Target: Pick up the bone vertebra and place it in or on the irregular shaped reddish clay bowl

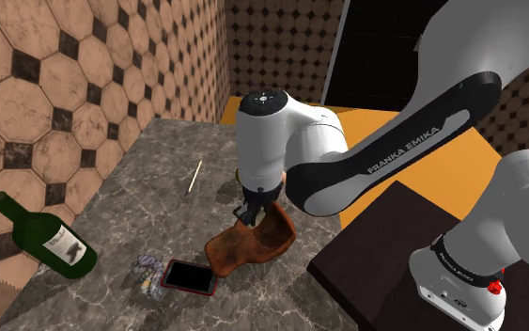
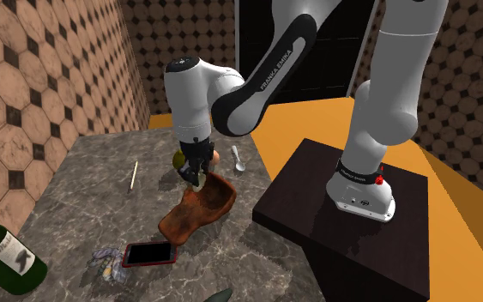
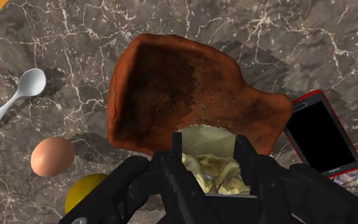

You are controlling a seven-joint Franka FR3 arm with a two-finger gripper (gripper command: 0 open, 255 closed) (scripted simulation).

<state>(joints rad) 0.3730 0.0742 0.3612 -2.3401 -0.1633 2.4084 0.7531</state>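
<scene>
A reddish-brown clay bowl [image 3: 190, 89] of irregular shape lies on the dark marble counter, also seen as the bowl [image 1: 253, 244] and the bowl [image 2: 198, 208]. My gripper [image 3: 210, 159] hangs just above the bowl's near rim, shut on a pale yellowish bone vertebra [image 3: 212, 167] clasped between the two black fingers. In the shoulder view the gripper [image 1: 253, 214] points down at the bowl's upper end, below the white wrist. From the second exterior view, the gripper [image 2: 195, 176] with the pale vertebra [image 2: 196, 178] hovers over the bowl's far end.
A red-cased phone [image 3: 318, 133] lies beside the bowl. A white spoon [image 3: 15, 97], a brown egg [image 3: 52, 156] and a yellow round thing [image 3: 88, 191] sit on the other side. A green bottle [image 1: 41, 235], a crumpled wrapper [image 1: 147, 271] and a thin stick [image 1: 194, 176] lie on the counter.
</scene>
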